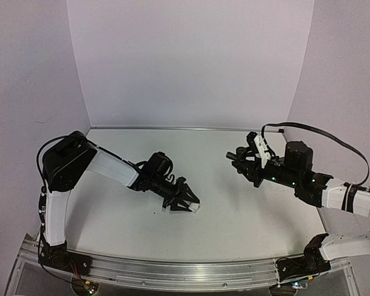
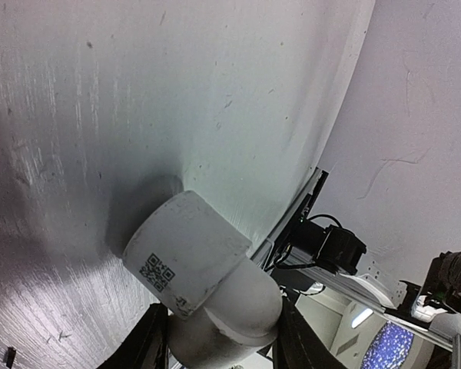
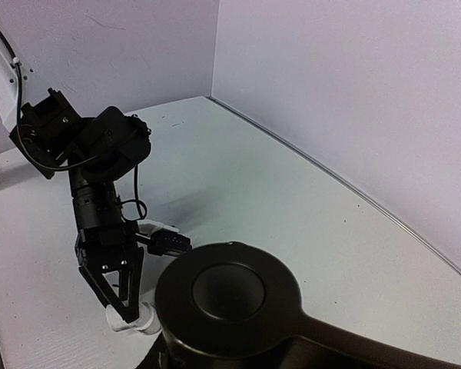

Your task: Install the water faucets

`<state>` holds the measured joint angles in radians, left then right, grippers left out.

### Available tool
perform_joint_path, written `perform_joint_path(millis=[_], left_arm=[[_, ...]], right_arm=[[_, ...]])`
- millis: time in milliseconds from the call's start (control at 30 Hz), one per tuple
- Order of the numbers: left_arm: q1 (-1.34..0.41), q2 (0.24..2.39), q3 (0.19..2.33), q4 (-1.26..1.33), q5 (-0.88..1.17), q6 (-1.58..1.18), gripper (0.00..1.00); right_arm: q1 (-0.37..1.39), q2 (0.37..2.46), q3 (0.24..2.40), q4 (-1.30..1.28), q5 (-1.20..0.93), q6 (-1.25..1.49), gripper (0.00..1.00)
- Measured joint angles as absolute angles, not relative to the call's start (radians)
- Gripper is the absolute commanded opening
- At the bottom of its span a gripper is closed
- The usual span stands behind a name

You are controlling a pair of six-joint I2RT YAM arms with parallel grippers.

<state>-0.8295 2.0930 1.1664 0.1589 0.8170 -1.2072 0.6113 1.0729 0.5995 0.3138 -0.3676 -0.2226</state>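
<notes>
Misalignment is threatening the joining: the left gripper [image 1: 188, 206], jaws pinching the fitting [image 2: 188, 261], is hovering low over the counter's [image 1: 234, 228] near middle, while the right gripper [image 1: 233, 157], jaws clamping the spout [image 3: 230, 296], is waiting well apart.

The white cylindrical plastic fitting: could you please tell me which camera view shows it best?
Left wrist: the white cylindrical plastic fitting, held in the left gripper, fills the foreground in sharp detail. Top external and right wrist show only a small white bit.
</notes>
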Motion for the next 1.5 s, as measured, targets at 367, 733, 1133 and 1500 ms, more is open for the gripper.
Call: perform_joint_path(millis=[367, 733, 1133, 1500], left_arm=[[-0.827, 2.086, 1.16, 0.152, 0.751, -1.182, 0.82], [-0.85, 1.717, 1.139, -0.135, 0.371, -0.697, 0.94], [-1.005, 1.768, 1.394, -0.395, 0.104, -0.03, 0.89], [-1.047, 1.996, 1.608, -0.504, -0.012, -0.362, 0.93]], right_arm=[[0.611, 1.078, 0.599, 0.314, -0.368, -0.223, 0.0], [0.611, 1.081, 0.599, 0.314, -0.368, -0.223, 0.0], [0.611, 1.086, 0.597, 0.323, -0.367, -0.223, 0.0], [0.611, 1.085, 0.587, 0.328, -0.36, -0.224, 0.0]])
